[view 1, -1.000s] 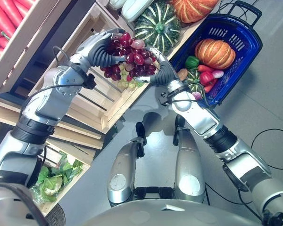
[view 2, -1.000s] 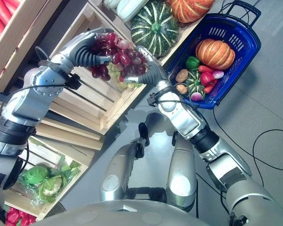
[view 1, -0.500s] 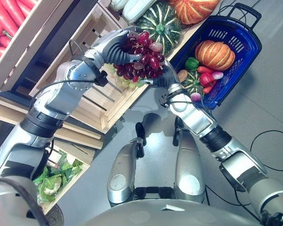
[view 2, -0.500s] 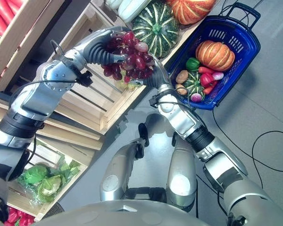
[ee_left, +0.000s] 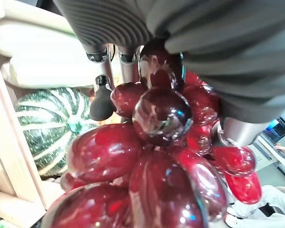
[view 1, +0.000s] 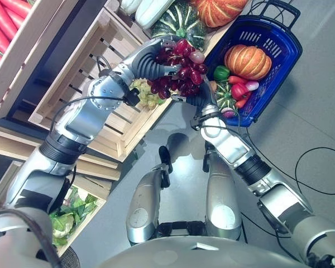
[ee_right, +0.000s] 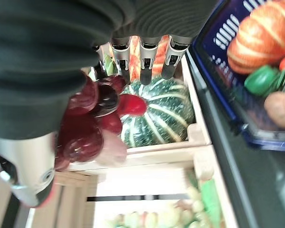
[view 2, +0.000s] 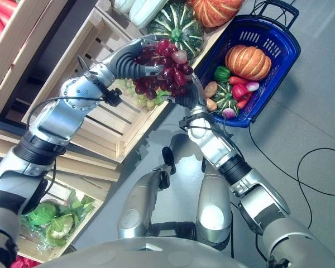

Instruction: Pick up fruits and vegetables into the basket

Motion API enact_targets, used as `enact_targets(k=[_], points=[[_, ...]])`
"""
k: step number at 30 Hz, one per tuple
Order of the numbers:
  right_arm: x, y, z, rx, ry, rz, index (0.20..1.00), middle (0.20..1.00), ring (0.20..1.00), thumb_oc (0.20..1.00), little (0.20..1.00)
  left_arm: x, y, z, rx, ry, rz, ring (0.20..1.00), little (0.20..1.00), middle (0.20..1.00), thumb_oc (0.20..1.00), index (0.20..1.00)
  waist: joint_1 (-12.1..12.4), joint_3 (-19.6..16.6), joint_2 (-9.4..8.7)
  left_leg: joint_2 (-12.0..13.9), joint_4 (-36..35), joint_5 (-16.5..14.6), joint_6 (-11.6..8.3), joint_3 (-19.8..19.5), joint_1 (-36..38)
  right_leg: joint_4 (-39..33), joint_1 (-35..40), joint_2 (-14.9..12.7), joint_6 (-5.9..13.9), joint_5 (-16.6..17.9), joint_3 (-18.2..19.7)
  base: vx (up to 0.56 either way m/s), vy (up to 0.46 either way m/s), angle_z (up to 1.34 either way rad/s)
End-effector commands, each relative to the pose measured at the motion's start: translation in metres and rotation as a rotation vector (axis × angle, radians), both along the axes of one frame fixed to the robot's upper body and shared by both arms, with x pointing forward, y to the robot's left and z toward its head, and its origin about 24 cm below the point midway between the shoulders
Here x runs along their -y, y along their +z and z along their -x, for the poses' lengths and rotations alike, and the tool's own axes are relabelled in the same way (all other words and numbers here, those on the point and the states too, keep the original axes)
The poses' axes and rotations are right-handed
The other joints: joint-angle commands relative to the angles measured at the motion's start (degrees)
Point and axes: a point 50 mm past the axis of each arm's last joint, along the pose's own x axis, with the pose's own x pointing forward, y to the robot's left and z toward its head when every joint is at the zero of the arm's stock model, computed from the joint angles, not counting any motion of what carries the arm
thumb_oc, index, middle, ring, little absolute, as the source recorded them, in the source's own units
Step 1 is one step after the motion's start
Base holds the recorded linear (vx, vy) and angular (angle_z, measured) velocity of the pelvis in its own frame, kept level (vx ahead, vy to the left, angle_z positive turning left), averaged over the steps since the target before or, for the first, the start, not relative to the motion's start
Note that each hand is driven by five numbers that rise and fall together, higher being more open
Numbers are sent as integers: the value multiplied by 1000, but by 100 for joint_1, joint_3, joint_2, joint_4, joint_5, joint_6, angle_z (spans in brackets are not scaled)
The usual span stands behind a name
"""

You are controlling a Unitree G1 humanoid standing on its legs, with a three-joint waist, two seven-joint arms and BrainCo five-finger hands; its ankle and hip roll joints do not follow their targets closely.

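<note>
**Red grapes held aloft between both hands, beside the basket**

Crates, wooden [view 1: 84, 67], slatted, stand at far left; one compartment holds a bunch of green grapes [view 1: 147, 94] near its front edge. Below them, a lower bin holds leafy greens [view 2: 50, 220].

Left hand [view 2: 140, 56]: reaches in from the left, fingers curled round the upper side of the bunch of red grapes [view 1: 181, 70]; its own wrist view shows the grapes [ee_left: 147, 156] pressed against the fingers.

Red grapes: raised above the crate edge, carried between the two hands, just beside the basket rim.

Right hand [view 1: 198, 99]: under and behind the bunch, fingers straight, not wrapped round it; they support the grapes from the side.

Green striped squash [view 1: 178, 22]: in the crate behind the grapes, beside an orange pumpkin [view 1: 218, 11].

Blue basket [view 1: 282, 61]: on the floor at right, holding an orange pumpkin [view 1: 245, 61], a green pepper [view 1: 220, 72], red radish-like pieces [view 1: 241, 92], a small striped squash [view 1: 223, 96] and a potato [view 2: 210, 89].
</note>
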Motion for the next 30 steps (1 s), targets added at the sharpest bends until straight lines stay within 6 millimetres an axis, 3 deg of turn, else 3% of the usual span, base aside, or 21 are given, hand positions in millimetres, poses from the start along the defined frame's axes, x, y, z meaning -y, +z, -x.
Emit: enact_targets(k=[1, 13, 22, 30], points=[[-27, 42, 15, 168, 179, -215, 1000, 1000, 1000, 1000, 1000, 21, 26, 23, 142, -131, 104, 200, 200, 200, 200, 200, 75, -237, 481, -58, 446, -467, 26, 125, -49, -70, 537, -287, 515, -410, 2, 23, 32, -7], [-37, 54, 28, 192, 358, -238, 1000, 1000, 1000, 1000, 1000, 12, 18, 26, 158, -102, 119, 200, 200, 200, 200, 200, 133, -237, 527, -89, 460, -445, 20, 87, 1, -37, 598, -326, 494, -443, -23, 5, 7, -2], [-33, 63, 30, 228, 362, -257, 1000, 1000, 1000, 1000, 1000, 2, 18, 26, 168, -70, 122, 200, 200, 200, 200, 200, 180, -238, 520, -101, 451, -437, 31, 56, 20, -23, 618, -316, 479, -455, -40, 0, 0, 0], [-35, 59, 26, 173, 348, -269, 1000, 1000, 1000, 1000, 1000, 7, 13, 29, 115, -140, 138, 200, 200, 200, 200, 200, 209, -238, 509, -97, 479, -439, 35, 40, 28, -14, 647, -320, 467, -447, -48, 0, 0, 0]])
